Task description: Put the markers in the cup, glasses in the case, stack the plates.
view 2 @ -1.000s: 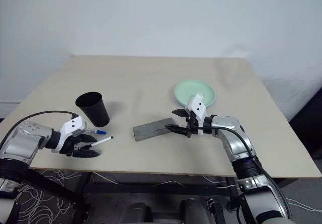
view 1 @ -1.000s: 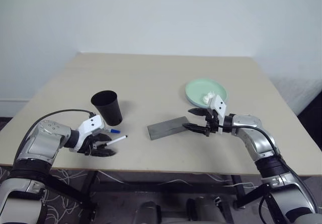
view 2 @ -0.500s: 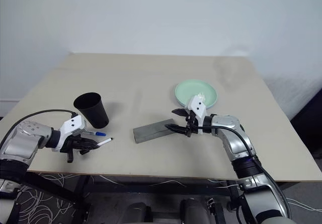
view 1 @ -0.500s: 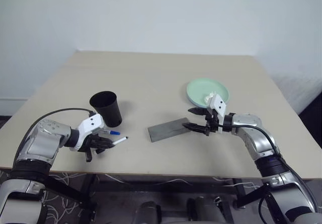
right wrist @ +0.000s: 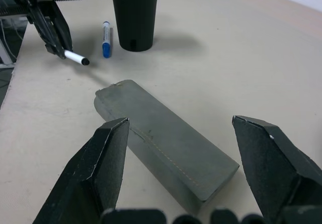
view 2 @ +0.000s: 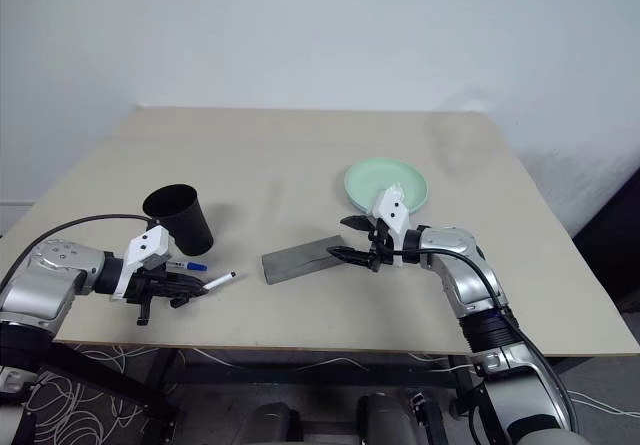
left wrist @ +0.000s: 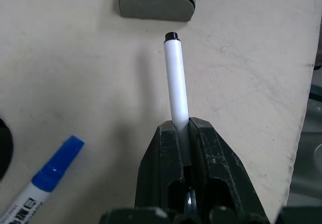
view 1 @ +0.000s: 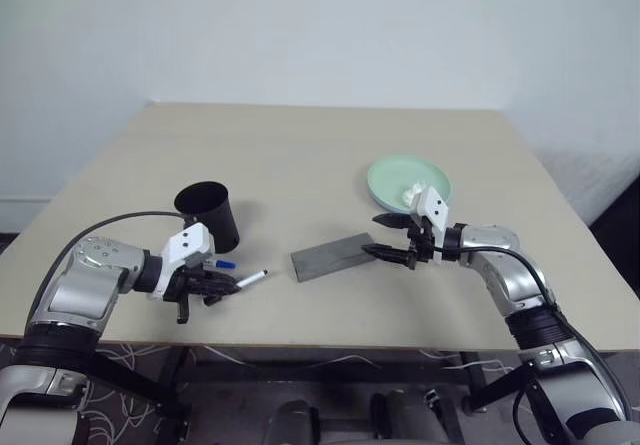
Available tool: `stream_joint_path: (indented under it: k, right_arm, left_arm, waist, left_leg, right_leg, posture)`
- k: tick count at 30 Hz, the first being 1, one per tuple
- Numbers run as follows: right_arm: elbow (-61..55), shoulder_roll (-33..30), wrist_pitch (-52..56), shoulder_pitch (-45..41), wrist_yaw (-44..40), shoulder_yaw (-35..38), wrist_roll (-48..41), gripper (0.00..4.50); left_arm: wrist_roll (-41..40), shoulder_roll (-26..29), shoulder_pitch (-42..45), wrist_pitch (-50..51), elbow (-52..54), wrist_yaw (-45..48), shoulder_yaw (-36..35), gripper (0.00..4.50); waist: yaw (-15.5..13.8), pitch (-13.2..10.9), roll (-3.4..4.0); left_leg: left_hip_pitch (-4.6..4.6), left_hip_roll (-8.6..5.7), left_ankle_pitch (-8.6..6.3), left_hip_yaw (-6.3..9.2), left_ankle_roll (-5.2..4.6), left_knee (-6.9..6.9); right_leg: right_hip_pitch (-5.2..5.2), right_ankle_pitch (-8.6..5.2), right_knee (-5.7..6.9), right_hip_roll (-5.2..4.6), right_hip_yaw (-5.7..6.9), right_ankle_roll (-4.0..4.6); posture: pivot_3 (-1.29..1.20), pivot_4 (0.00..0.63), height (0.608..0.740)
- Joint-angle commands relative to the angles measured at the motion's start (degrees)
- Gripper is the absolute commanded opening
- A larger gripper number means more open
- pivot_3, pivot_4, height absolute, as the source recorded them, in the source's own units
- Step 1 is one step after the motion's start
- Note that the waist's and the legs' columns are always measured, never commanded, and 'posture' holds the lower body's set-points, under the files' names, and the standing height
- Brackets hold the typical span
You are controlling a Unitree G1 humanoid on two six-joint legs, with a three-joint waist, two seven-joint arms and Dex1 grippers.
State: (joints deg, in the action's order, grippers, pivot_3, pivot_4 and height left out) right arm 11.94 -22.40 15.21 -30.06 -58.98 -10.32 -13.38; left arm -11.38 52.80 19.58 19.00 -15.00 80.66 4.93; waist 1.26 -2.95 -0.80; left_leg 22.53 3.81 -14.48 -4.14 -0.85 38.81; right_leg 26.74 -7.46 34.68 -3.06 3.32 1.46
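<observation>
Left fingers (left wrist: 183, 148) are clamping the slim white black-capped marker (left wrist: 175, 78) (blue-capped one (view 1: 220, 264) beside); right fingers (right wrist: 191, 153) are gaping above the grey oblong case (right wrist: 166, 143).

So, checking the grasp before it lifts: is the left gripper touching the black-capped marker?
Touching. The left wrist view shows the left gripper clamped on the black-capped marker.

A beige table (view 1: 330, 155) stands against a plain white wall (view 1: 320, 25). A small white wad of tissue (view 1: 411, 194) lies toward the table's right edge. Cables (view 1: 330, 363) trail beneath its near edge.
</observation>
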Motion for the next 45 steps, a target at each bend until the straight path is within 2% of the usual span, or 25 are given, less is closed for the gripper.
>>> stream_joint_path:
  k: [1,16,26,36,45]
  right_arm:
    - [-0.5,0.2,-1.3,-2.0,-0.4,0.5,-0.3,3.56]
    - [-0.3,0.2,-1.4,-2.3,-0.6,0.3,-0.1,3.56]
    - [-1.6,-0.5,-0.9,-1.3,-0.6,0.3,-0.3,3.56]
    - [-1.2,-0.5,-0.9,-1.8,-1.2,0.2,-0.2,3.56]
    - [-1.1,-0.5,-0.9,-1.9,-1.5,0.1,-0.1,3.56]
  left_arm:
    - [-4.1,-1.6,2.6,1.8,2.7,-2.9,-5.0,0.01]
    - [-11.8,-10.2,8.0,4.4,11.7,-13.2,-10.4,0.01]
    - [-8.2,-16.8,11.2,-5.9,8.7,-32.2,-17.6,0.01]
    - [-5.4,-19.0,8.3,-12.7,6.2,-42.4,-20.0,0.01]
    - [-5.1,-19.4,5.6,-17.0,3.4,-46.2,-21.6,0.01]
  waist:
    - [0.0,0.0,0.0]
    - [0.1,0.0,-0.05]
    - [0.1,0.0,-0.06]
    - [0.1,0.0,-0.06]
    - [0.0,0.0,-0.07]
  left_leg:
    - [0.01,0.0,0.0,0.0,0.0,0.0]
    - [-0.02,-0.04,0.07,0.04,-0.11,0.06]
    - [-0.11,-0.04,0.08,0.04,-0.12,0.11]
    - [-0.12,-0.06,0.12,0.01,-0.18,0.1]
    - [-0.12,-0.05,0.03,0.02,-0.02,0.11]
  right_leg:
    - [0.01,0.0,0.0,0.0,0.0,0.0]
    - [-0.11,0.0,0.01,0.07,-0.07,0.0]
    - [-0.24,0.01,0.02,0.1,-0.1,-0.01]
    - [-0.24,0.03,0.02,0.11,-0.15,-0.02]
    - [-0.25,0.03,0.03,0.11,-0.15,-0.02]
  posture:
    - [0.0,0.0,0.74]
    - [0.0,0.0,0.74]
    - [0.0,0.0,0.74]
    - [0.0,0.0,0.74]
    - [0.0,0.0,0.74]
